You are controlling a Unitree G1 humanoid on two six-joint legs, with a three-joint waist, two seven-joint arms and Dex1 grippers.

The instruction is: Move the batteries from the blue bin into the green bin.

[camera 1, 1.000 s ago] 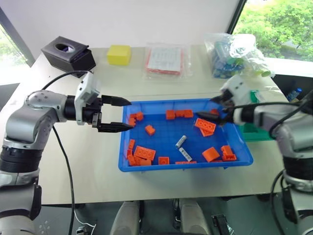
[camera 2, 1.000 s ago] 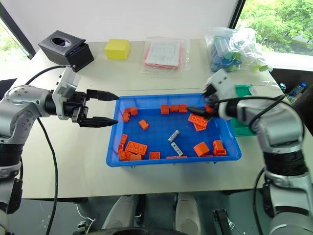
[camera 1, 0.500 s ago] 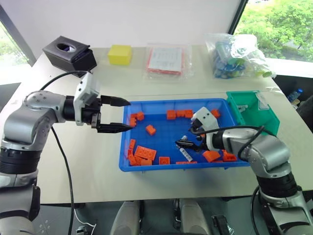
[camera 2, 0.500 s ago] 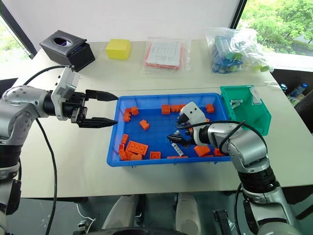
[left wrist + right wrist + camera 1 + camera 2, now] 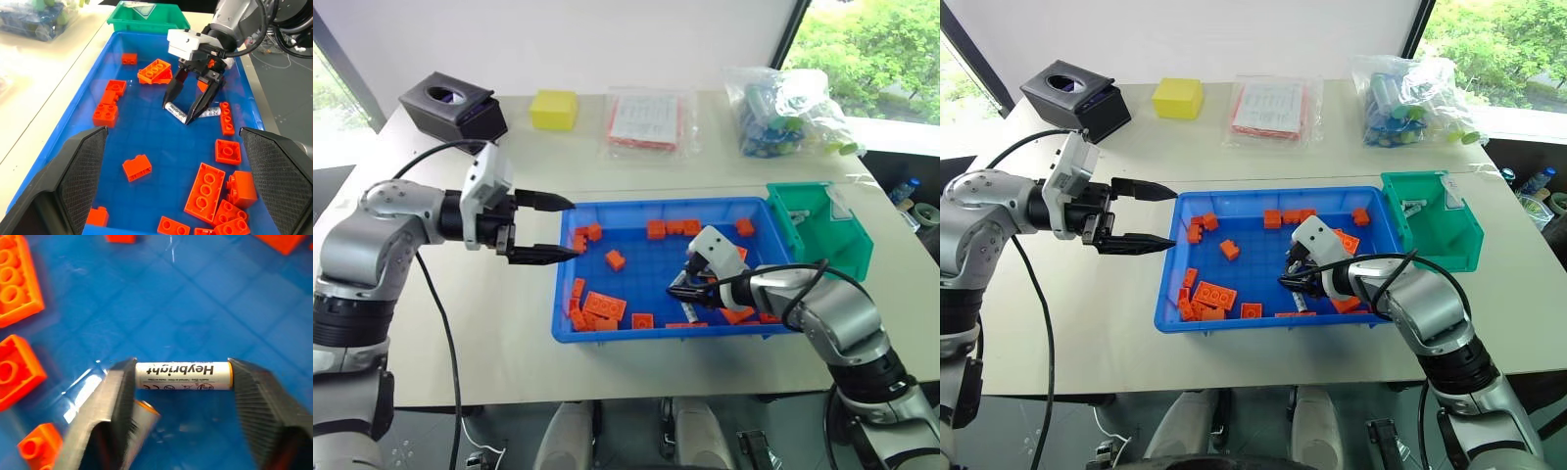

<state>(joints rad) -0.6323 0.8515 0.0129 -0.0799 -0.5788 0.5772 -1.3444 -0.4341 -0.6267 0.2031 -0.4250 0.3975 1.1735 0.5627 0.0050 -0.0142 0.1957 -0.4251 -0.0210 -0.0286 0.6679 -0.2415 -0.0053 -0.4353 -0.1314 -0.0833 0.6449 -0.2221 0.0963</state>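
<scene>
White battery (image 5: pixel 182 376) lies in the blue bin (image 5: pixel 636 239), pinched end to end by the right end effector (image 5: pixel 191 104); this lengthwise hold may slip. Left end effector (image 5: pixel 558 227) hovers spread.

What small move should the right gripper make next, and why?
Probably finish closing, then lift. The right gripper straddles a battery on the blue bin floor, a finger at each end, a second battery beside it; the green bin waits nearby.

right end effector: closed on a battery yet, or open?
Closed on it endwise, or nearly: the right end effector has one finger at each end of a battery lying flat in the blue bin; whether it is lifted is unclear.
</scene>
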